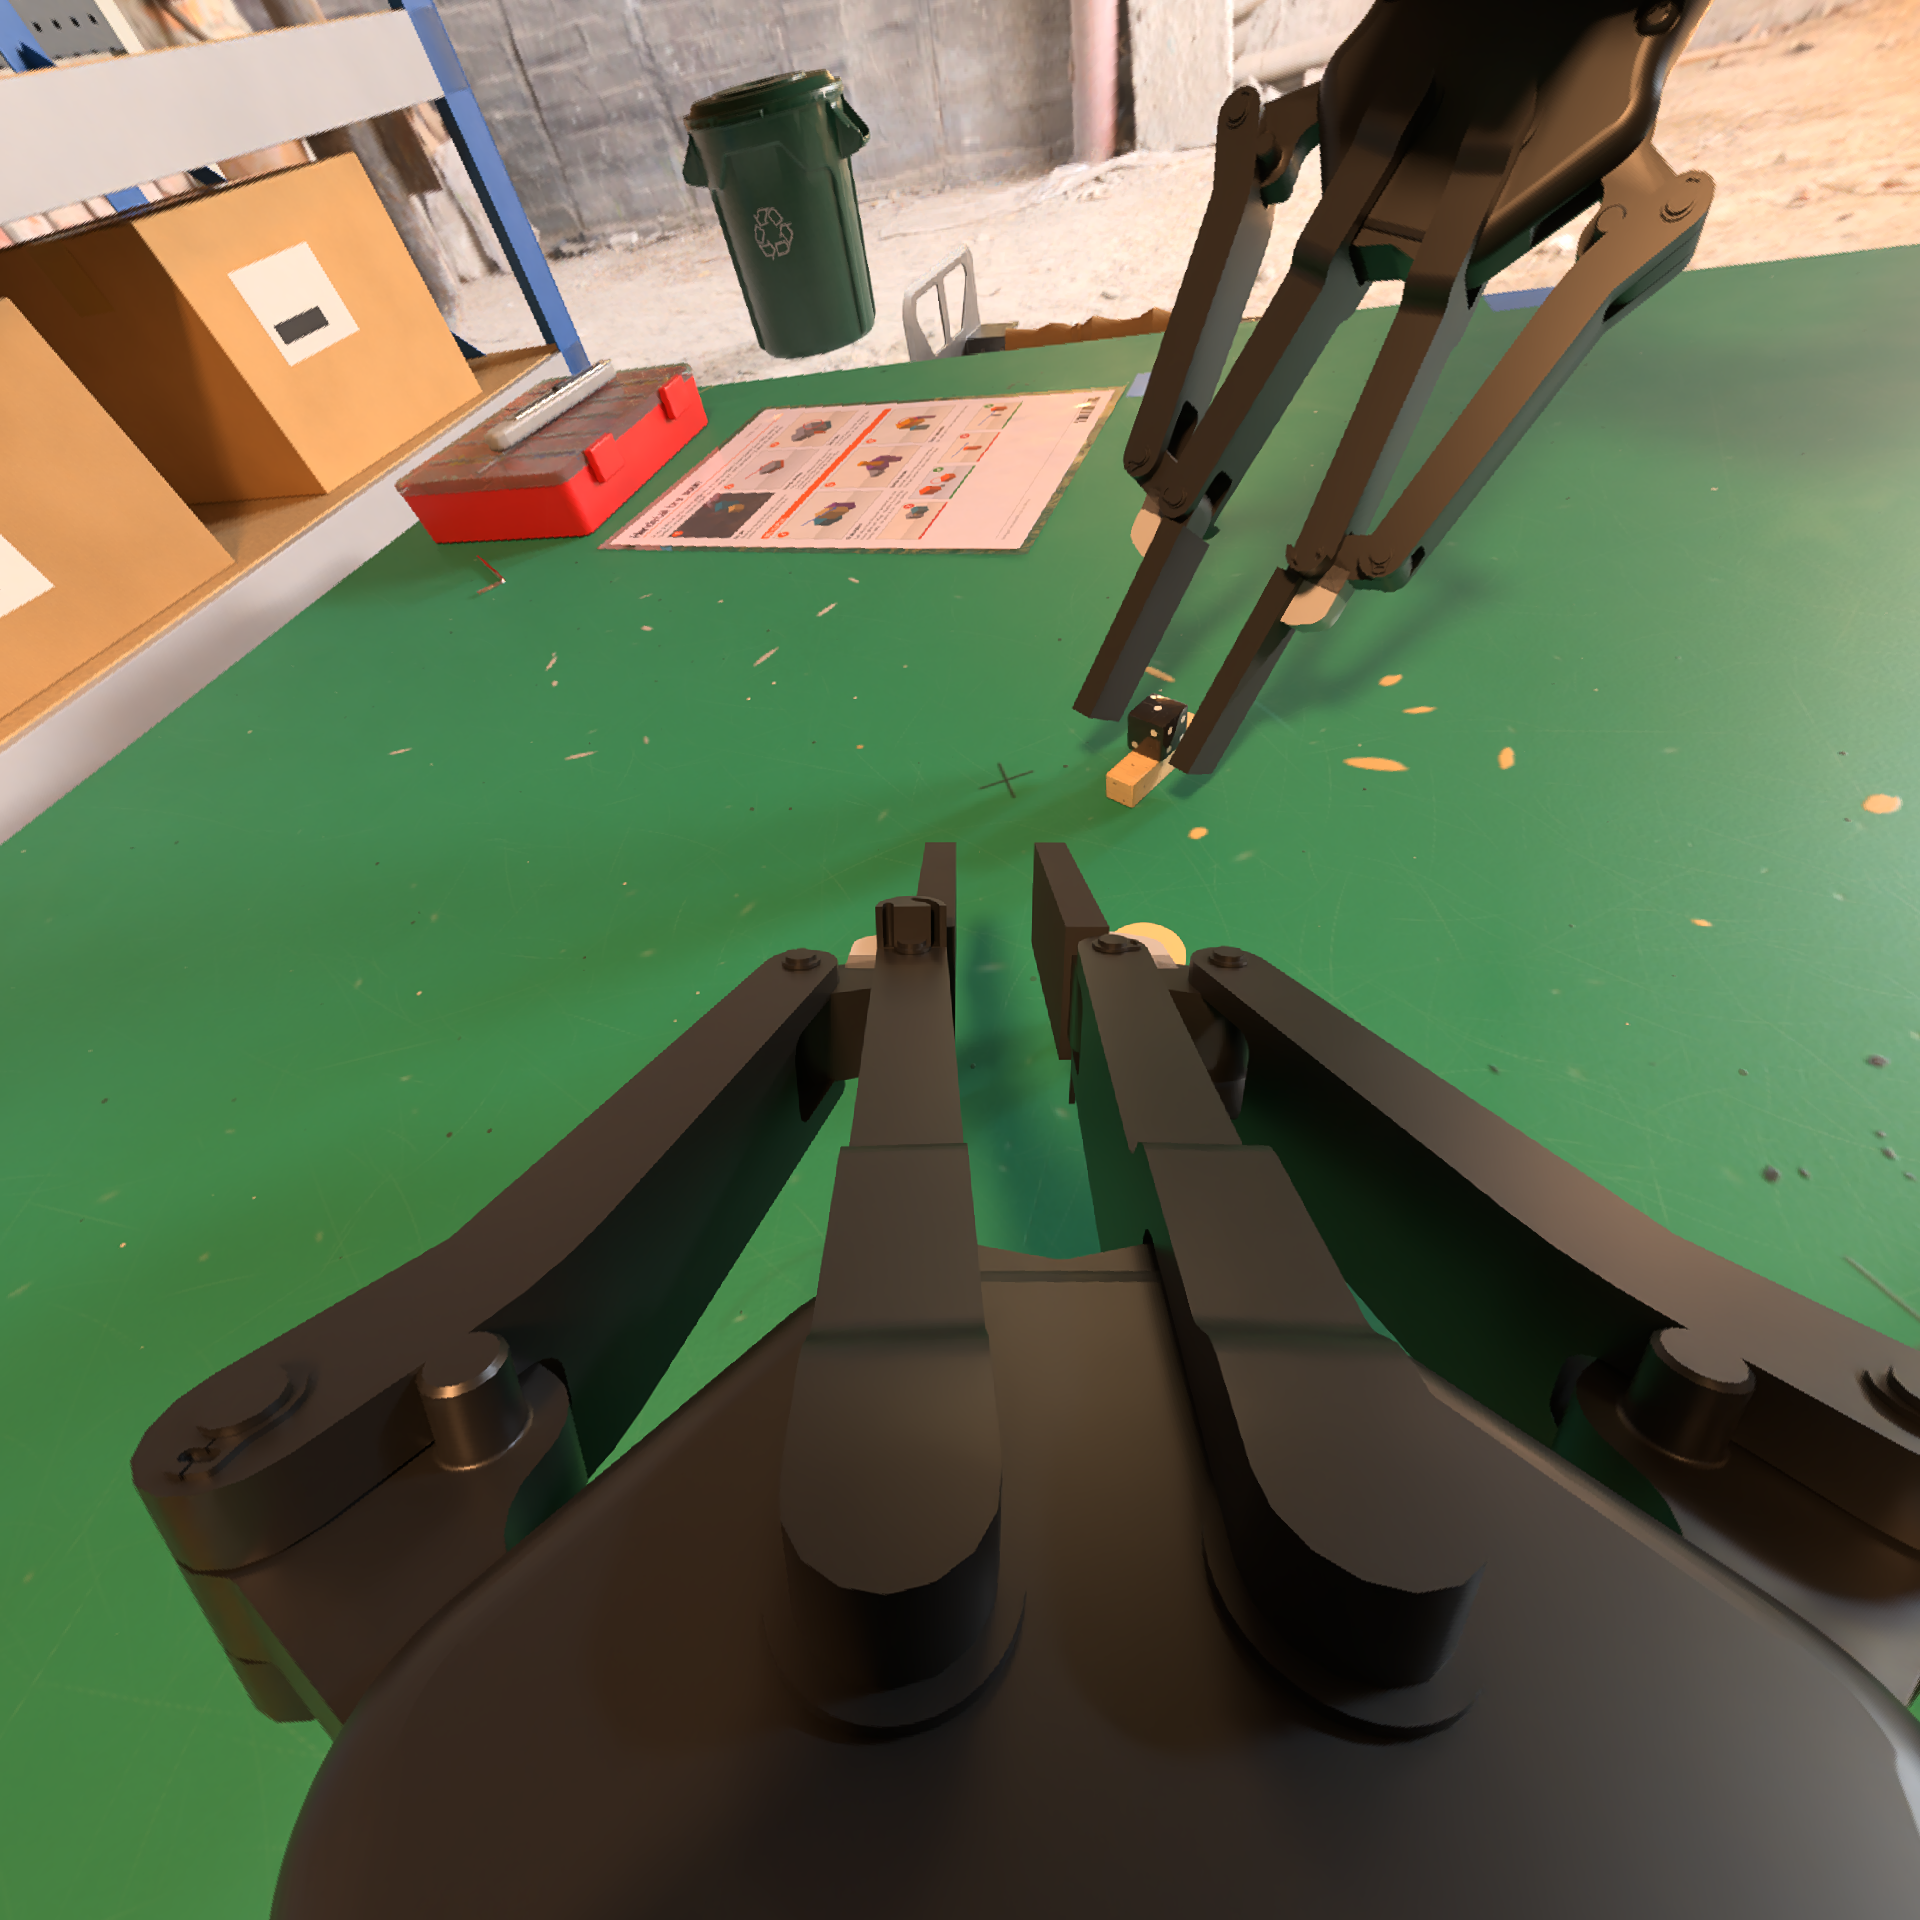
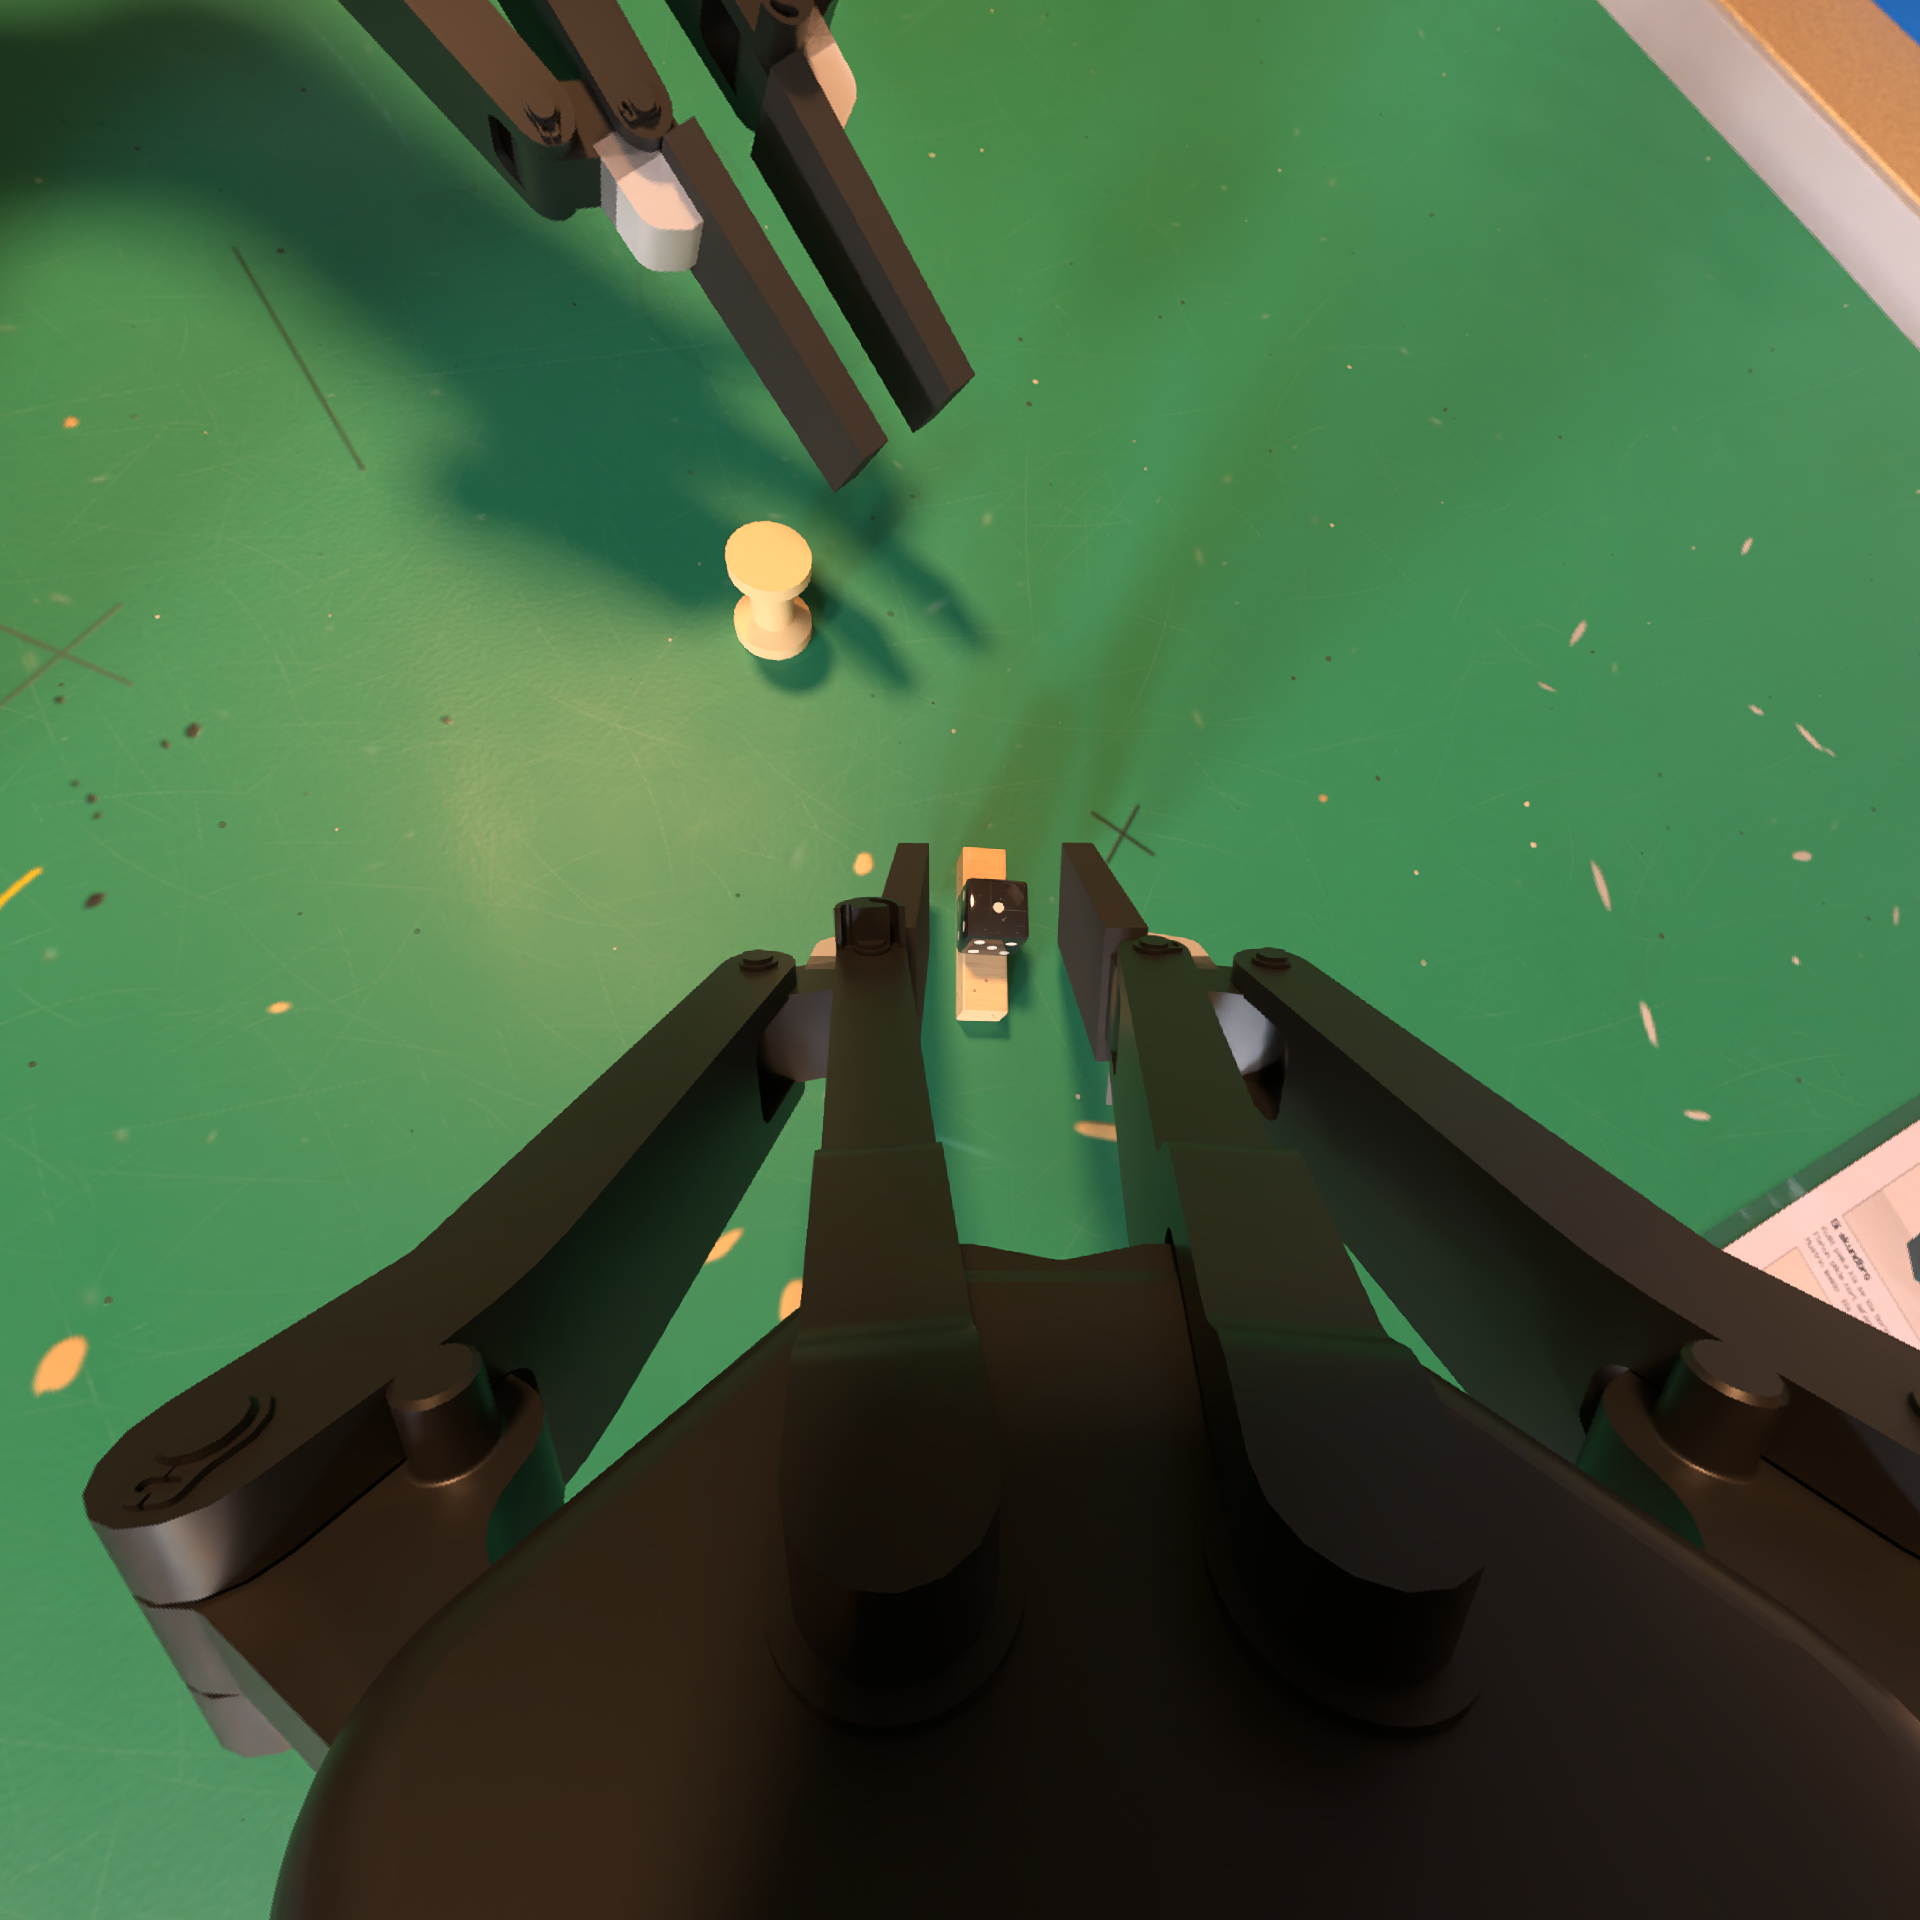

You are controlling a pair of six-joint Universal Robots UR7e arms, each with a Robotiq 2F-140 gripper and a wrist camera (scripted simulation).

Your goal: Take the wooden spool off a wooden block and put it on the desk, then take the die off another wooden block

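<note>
A black die (image 2: 992, 914) sits on a small wooden block (image 2: 982, 992) lying on the green desk (image 2: 416, 935). My right gripper (image 2: 992, 860) is open and straddles the die, with a gap on each side. The die (image 1: 1155, 724), block (image 1: 1130, 779) and right gripper (image 1: 1148, 740) also show in the left wrist view. The pale wooden spool (image 2: 769, 589) stands upright on the desk, apart from any block. My left gripper (image 1: 997, 868) hangs just above the spool, narrowly open and empty. In its own view only an edge of the spool (image 1: 1155, 935) shows behind the right finger.
A red case (image 1: 556, 457) and a printed sheet (image 1: 873, 468) lie at the desk's far side. A shelf with cardboard boxes (image 1: 260, 322) stands along the left edge. A green bin (image 1: 790, 208) stands beyond the desk. The sheet's corner (image 2: 1839, 1257) is near my right gripper.
</note>
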